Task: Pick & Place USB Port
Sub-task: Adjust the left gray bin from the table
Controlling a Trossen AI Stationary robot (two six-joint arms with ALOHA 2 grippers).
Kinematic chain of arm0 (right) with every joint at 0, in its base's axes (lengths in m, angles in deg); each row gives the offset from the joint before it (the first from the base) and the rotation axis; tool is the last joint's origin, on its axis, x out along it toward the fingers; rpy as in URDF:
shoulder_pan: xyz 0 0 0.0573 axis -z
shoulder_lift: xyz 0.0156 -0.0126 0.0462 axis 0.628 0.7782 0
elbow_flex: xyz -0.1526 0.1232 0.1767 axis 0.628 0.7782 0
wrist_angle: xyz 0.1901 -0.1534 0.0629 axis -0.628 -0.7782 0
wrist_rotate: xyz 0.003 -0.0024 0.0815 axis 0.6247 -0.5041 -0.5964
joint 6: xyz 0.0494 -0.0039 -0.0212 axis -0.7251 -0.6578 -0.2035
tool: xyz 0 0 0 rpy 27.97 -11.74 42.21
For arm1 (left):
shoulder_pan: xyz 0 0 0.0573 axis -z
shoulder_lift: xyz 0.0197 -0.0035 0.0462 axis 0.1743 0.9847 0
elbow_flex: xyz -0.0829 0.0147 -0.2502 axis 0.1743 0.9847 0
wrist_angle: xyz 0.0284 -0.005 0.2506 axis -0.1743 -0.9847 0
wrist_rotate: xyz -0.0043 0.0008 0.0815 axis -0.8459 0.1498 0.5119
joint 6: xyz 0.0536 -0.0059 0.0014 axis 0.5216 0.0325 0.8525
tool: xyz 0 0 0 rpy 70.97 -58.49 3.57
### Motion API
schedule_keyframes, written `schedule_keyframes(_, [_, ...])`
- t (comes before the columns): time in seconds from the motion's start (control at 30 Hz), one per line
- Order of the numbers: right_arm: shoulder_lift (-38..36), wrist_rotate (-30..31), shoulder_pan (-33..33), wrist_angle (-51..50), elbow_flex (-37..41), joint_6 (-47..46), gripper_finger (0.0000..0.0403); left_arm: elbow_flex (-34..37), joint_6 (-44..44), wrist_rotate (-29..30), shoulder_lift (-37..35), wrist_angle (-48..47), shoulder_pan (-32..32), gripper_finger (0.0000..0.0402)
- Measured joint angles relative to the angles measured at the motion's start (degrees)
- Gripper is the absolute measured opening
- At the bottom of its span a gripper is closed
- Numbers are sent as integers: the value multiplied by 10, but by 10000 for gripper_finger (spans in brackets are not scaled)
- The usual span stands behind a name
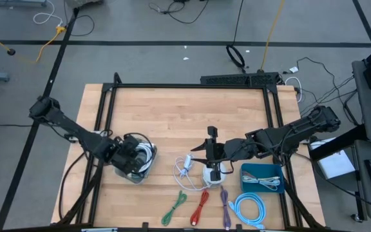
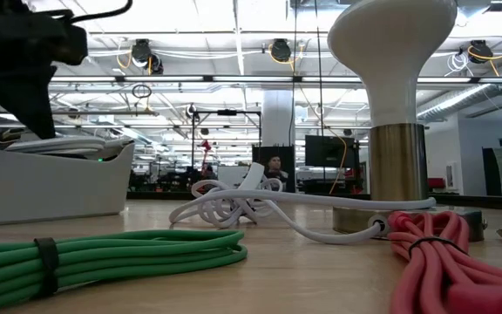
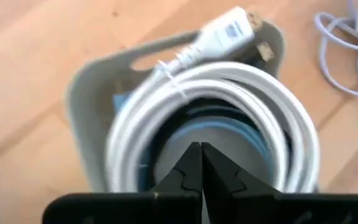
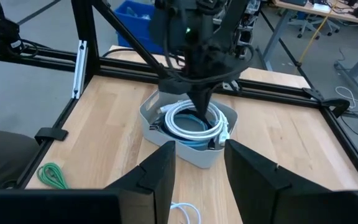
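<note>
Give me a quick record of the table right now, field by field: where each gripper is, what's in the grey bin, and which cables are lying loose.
left gripper: over the grey bin, fingers shut, holding nothing visible
right gripper: open, near table centre above the white adapter
grey bin contents: coiled white cable over something blue
loose cables: green cable, red cable, purple cable, light blue cable, loose white cable
blue bin: by the right arm, holding a white cable

1. grey concrete floor (image 1: 160,32) around the table (image 1: 172,109), strewn with loose cables (one yellow).
2. ceiling lights (image 2: 207,22) in long rows.
3. a person (image 2: 274,166) sits far off.
</note>
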Motion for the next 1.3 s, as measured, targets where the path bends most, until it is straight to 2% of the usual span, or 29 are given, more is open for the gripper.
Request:
schedule_keyframes(0.13, [0,0,0,0,0,0,130,0,20,30,-13,-3,-16,0])
schedule_keyframes(0.3, [0,0,0,1,0,0,130,0,67,35,-5,-1,-59,0])
schedule_keyframes(0.47, [0,0,0,0,0,0,130,0,115,19,15,3,-104,0])
schedule_keyframes(0.63, [0,1,0,4,15,0,130,1,142,-10,45,20,-120,0])
schedule_keyframes(0.93, [0,2,12,4,35,-9,130,1,136,-15,78,22,-115,0])
schedule_keyframes(1.3, [0,1,11,28,35,-8,130,1,59,-4,29,-96,-114,0])
